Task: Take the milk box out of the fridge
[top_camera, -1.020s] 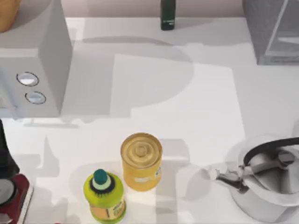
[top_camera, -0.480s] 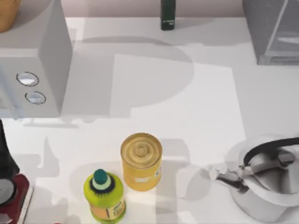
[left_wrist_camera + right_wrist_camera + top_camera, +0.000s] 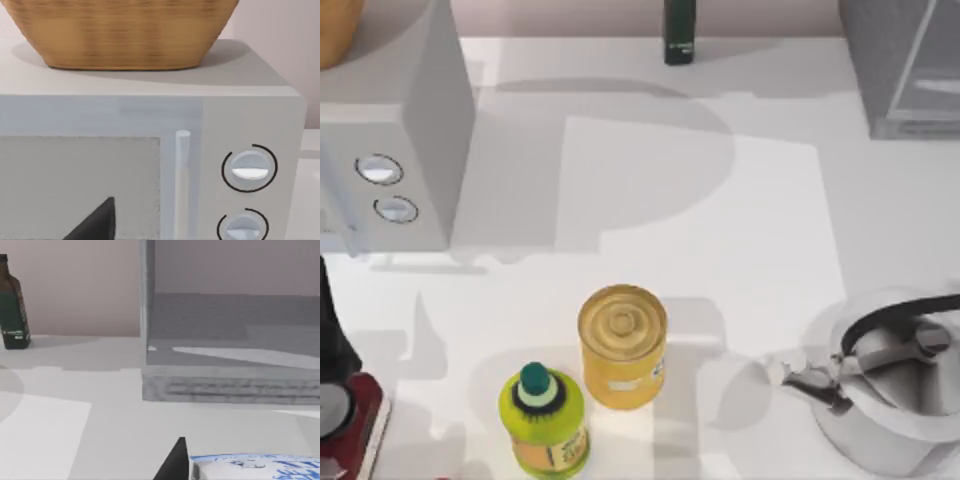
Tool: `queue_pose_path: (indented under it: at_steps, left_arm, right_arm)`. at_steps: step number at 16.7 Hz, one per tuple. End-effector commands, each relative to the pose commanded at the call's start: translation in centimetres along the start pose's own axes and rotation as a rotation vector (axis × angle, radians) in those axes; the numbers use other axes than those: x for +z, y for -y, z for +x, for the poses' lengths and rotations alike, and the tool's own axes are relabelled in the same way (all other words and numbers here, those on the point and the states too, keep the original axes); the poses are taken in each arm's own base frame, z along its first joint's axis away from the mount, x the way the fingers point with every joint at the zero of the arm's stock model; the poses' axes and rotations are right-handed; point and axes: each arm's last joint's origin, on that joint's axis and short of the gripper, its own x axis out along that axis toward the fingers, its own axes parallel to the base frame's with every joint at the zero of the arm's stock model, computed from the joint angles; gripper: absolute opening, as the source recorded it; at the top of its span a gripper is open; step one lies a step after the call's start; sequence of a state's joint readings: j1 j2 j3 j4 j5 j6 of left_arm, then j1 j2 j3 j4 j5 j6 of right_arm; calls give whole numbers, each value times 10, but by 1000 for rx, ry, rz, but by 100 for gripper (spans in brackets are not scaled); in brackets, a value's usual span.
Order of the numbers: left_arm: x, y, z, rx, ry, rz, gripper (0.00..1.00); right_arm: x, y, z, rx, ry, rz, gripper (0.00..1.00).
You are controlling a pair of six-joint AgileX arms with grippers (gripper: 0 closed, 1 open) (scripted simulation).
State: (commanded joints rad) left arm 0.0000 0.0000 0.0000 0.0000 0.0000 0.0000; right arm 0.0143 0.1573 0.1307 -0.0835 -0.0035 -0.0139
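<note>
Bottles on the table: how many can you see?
2: a dark green bottle at the table's far edge, and a yellow-green bottle at the near edge beside the yellow can. Others may be hidden.

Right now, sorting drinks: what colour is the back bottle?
Dark green bottle, clearest in the right wrist view.

No legible text. Dark green bottle (image 3: 679, 32) label and milk box (image 3: 255, 467) print: marks present, unreadable.

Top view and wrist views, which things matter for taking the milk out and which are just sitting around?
Job:
milk box
fridge
right claw

Lying about:
microwave
basket
green bottle
yellow can
lime bottle
kettle
</note>
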Motion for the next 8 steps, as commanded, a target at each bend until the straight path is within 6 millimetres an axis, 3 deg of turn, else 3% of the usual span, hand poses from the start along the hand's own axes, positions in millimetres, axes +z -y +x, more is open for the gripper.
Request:
queue_pose_path:
  at_steps: [4, 8]
  left_arm:
    - [0, 0, 0, 0, 0, 0, 100]
    - [0, 0, 0, 0, 0, 0, 100]
  right_arm:
    - [43, -8, 18, 84, -193, -42, 0]
    - [93, -28, 67, 215, -406, -106, 0]
